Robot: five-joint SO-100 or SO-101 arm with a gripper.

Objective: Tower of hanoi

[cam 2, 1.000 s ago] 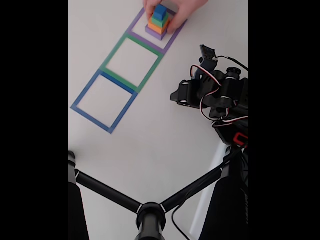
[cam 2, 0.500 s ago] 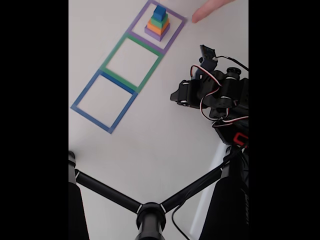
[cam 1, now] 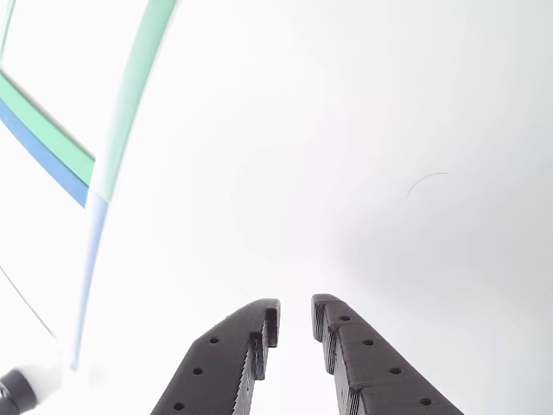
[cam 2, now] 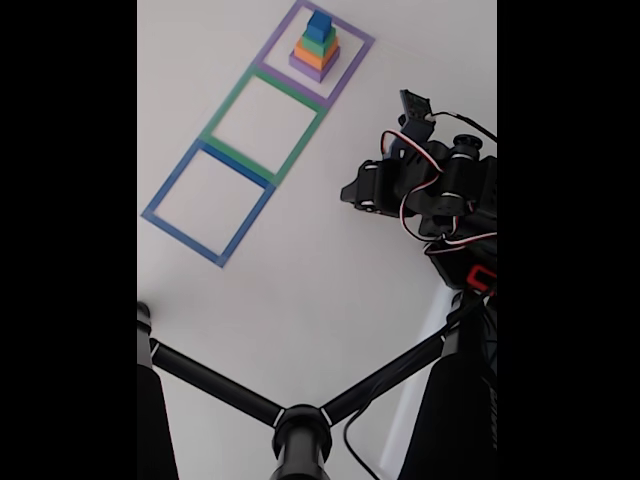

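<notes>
The tower of hanoi (cam 2: 316, 48) stands stacked inside the purple square outline (cam 2: 350, 72) at the top of the fixed view: purple block at the bottom, then orange, then green, and the blue cube on top. My arm is folded at the right of that view, with the gripper (cam 2: 410, 103) well to the right of the tower and below it in the picture. In the other view the gripper (cam 1: 294, 316) hovers over bare white table, its two black fingers (cam 1: 238, 354) almost together with nothing between them.
A green outline (cam 2: 225, 105) and a blue outline (cam 2: 175, 175) continue the row down-left of the purple one; their tape edges, green (cam 1: 130, 95) and blue (cam 1: 43, 151), show at the left of the other view. Black tripod legs (cam 2: 300, 430) cross the bottom of the fixed view.
A person's hand that held the tower a second ago has pulled away and left the view. The tower stays in the purple outline. The arm has not moved.
</notes>
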